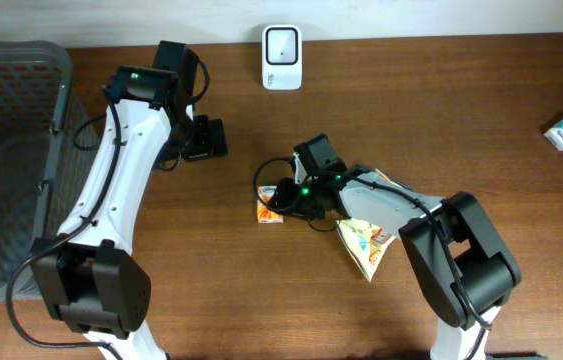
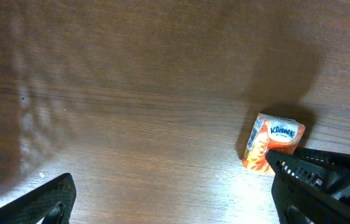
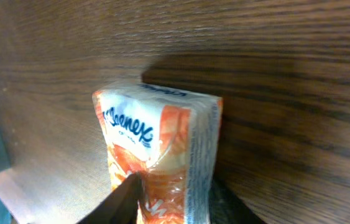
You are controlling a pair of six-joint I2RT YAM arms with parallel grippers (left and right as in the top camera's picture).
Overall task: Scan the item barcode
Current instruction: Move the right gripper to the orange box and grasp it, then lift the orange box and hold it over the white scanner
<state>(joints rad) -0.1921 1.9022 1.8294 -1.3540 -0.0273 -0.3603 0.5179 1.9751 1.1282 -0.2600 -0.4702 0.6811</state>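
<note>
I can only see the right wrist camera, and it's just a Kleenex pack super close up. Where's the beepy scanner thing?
Observer: The white scanner stands at the far edge of the table, straight beyond the tissue pack.
Operator: Is the other arm in the way?
Observer: No. The left gripper is open and empty, off to the pack's left and not touching it.
Operator: Is there more stuff to scan?
Observer: Yes, a yellow snack bag lies partly under the right arm.
</note>
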